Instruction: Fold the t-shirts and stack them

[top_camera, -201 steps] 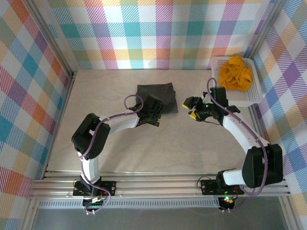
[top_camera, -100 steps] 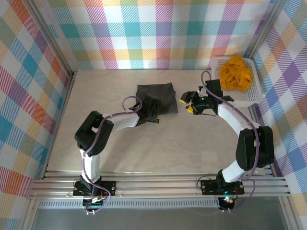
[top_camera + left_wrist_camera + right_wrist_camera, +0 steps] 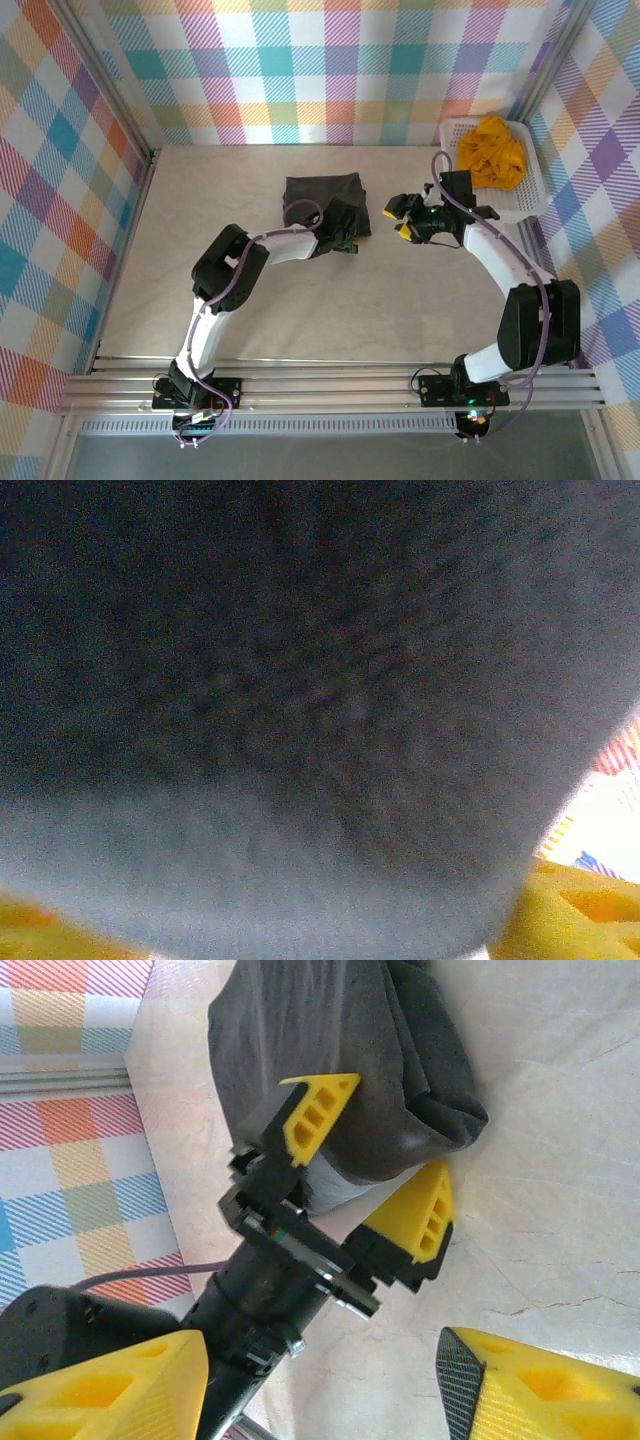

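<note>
Charcoal-grey fabric is what we see first: the charcoal-grey t-shirt (image 3: 320,190) lies folded into a compact rectangle on the pale table (image 3: 220,200), a little behind its centre. The left gripper (image 3: 348,228) is at the near right corner of this shirt. From the right wrist camera we see the left gripper (image 3: 395,1130) with its yellow fingers (image 3: 315,1115) apart, one resting on top of the charcoal-grey t-shirt (image 3: 300,1030) and the other low beside the table surface, with the thick folded corner between them. If the jaws really press the cloth, we cannot tell. In the left wrist view the dark, blurred fabric (image 3: 300,680) is very close to the lens, with yellow fingertips (image 3: 570,910) at the lower corners. The right gripper (image 3: 397,220) hovers well above the table, some way to the right of that same corner; its jaws are spread wide and they hold nothing. The mustard-orange t-shirt (image 3: 492,150) lies crumpled inside the white mesh basket (image 3: 505,208) at the far right corner, well apart from the grey one.
</note>
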Motion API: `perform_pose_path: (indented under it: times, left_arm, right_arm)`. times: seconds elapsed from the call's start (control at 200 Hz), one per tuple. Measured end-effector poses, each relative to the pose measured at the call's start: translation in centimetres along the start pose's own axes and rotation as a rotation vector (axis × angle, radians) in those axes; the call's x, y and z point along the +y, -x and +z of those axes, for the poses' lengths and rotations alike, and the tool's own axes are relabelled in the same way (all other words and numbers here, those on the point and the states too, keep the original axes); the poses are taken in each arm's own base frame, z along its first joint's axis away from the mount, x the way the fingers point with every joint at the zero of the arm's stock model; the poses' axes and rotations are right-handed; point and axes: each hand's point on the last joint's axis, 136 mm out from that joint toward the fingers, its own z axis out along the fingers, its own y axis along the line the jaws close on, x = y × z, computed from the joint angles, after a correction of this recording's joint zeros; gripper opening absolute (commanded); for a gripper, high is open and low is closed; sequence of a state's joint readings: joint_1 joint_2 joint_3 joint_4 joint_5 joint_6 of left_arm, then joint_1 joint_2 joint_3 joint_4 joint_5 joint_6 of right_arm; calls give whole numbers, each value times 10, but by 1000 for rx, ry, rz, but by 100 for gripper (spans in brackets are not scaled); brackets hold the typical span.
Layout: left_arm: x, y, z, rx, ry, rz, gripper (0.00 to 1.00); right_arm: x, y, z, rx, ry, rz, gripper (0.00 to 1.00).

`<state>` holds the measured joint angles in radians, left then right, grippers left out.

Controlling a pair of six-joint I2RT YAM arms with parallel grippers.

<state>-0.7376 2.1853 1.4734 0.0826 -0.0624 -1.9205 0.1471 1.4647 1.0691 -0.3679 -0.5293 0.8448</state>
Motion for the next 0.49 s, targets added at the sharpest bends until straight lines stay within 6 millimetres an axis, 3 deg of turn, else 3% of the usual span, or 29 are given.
perform_pose_path:
  times: [0.11,0.16,0.205,0.355,0.495]
  left_arm:
    - [-4,-1,5,-3,-12,-12,53]
    - [-1,4,8,-16,-6,-24,30]
    - [0,10,12,-32,-7,-32,0]
    - [-8,24,15,-42,-36,-31,0]
    - [-23,74,10,-67,-49,-1,0]
  right_arm:
    - [-4,-1,-2,1,-4,11,62]
    - [-6,-2,-3,3,-8,16,61]
    - [-7,-2,-3,3,-9,19,61]
    - [-5,-2,-7,-1,-5,18,61]
    - [-5,-4,-10,-1,-7,15,61]
